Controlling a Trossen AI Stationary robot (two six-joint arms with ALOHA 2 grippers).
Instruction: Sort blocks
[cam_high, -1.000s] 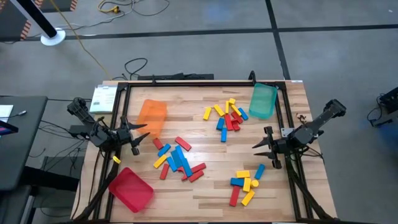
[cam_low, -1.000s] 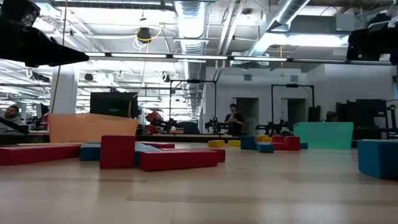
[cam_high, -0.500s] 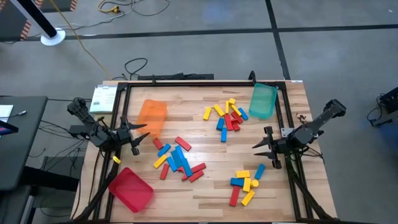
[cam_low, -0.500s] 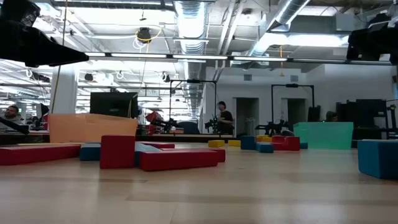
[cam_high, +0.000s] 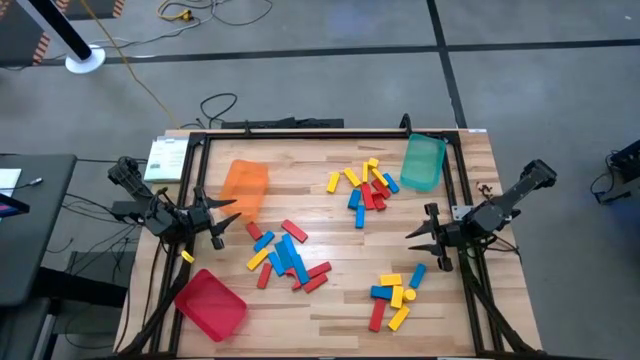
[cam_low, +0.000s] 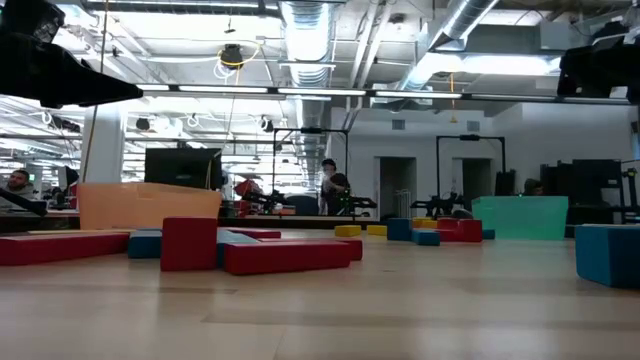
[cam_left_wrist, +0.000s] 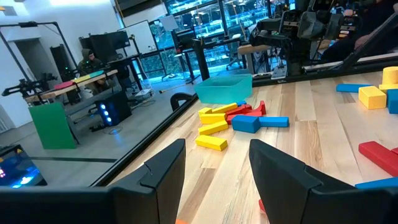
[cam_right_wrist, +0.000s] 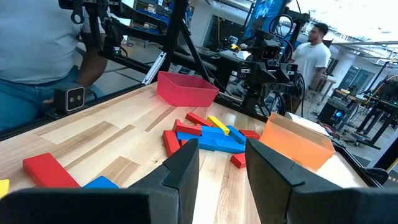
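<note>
Red, blue and yellow blocks lie flat on the wooden table in three loose heaps: one left of centre (cam_high: 285, 258), one toward the far edge (cam_high: 362, 185), one at the near right (cam_high: 397, 293). My left gripper (cam_high: 221, 222) hovers level at the table's left side, open, with nothing between its fingers (cam_left_wrist: 217, 180). My right gripper (cam_high: 421, 237) hovers level at the right side, also open and holding nothing (cam_right_wrist: 222, 180). In the low view red blocks (cam_low: 288, 255) and a blue block (cam_low: 606, 254) lie nearest the camera.
An orange tray (cam_high: 244, 187) stands at the far left, a green tray (cam_high: 422, 162) at the far right, a red tray (cam_high: 210, 304) at the near left corner. One yellow block (cam_high: 187, 257) lies by the left frame rail. A person (cam_right_wrist: 37, 56) stands close beside the table.
Both arms have kept still and no block has moved. In the room behind the table a person has walked toward the left.
</note>
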